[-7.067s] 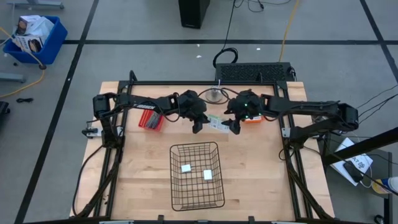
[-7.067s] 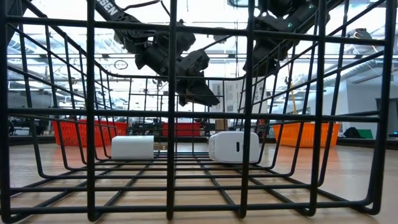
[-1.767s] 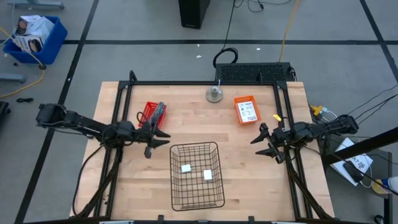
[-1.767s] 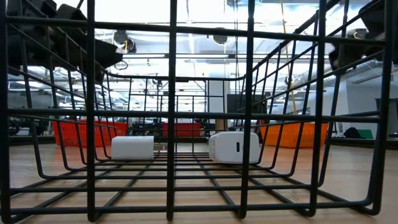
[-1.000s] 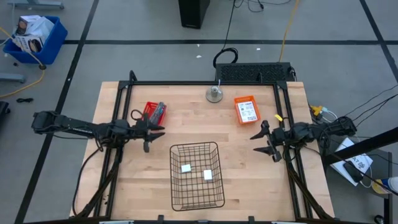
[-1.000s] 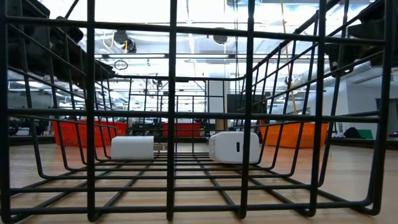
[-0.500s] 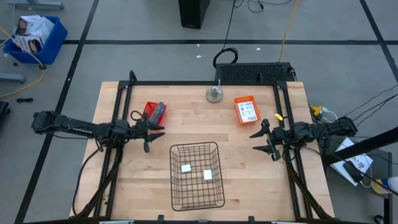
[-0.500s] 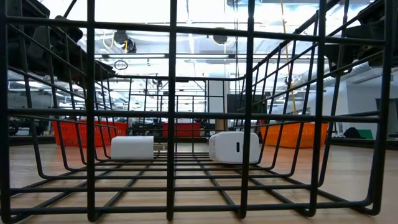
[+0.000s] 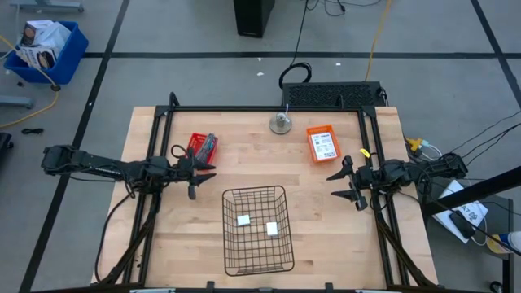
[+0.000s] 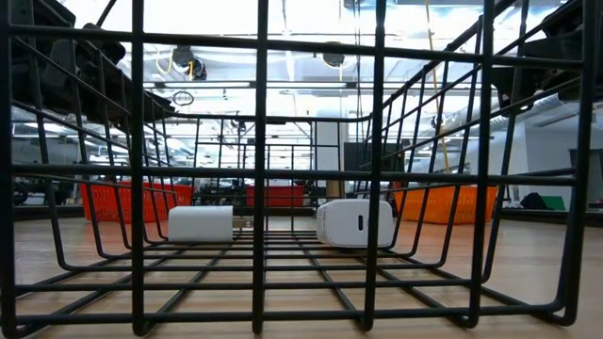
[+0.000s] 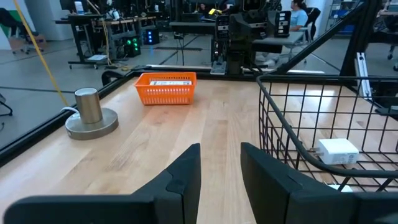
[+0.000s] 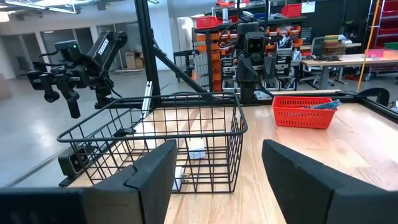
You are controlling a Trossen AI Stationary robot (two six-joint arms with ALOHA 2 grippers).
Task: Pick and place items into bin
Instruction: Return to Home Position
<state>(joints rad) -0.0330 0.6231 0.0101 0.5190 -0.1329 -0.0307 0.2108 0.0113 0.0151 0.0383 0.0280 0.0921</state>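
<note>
Wire basket point(image 9: 225, 236) sits between left gripper point(image 9: 200, 177), narrowly parted, and right gripper point(image 9: 342, 189), spread wide, both empty. Two white blocks point(image 9: 243, 220) lie inside it. Homing arms should travel high, clear of its rim.

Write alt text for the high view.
A black wire basket holding two white blocks sits on a table. Both arms are at the sides, left pincer and right pincer open; a red basket and an orange basket sit behind.
</note>
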